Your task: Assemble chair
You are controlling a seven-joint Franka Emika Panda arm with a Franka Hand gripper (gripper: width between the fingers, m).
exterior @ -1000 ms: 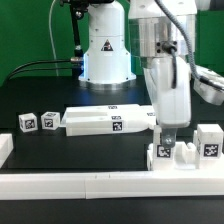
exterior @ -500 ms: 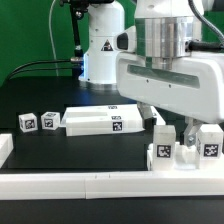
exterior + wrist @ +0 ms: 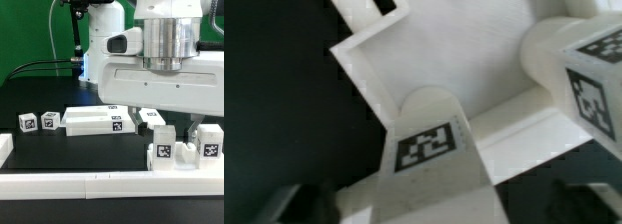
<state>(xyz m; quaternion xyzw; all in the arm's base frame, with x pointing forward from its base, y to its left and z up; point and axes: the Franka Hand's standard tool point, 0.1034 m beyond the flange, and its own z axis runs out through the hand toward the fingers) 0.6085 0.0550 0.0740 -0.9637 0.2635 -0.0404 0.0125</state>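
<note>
Change: the arm has been turned low over the right notched block.
Jaws: partly open.
Meaning: a grab is likely being readied.

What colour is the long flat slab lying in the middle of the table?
White. The slab carries small black-and-white square tags on its front edge. The exterior view shows it best.

Bare black table lies open between the long slab and the front rail; the arm blocks the exterior view's right.
</note>
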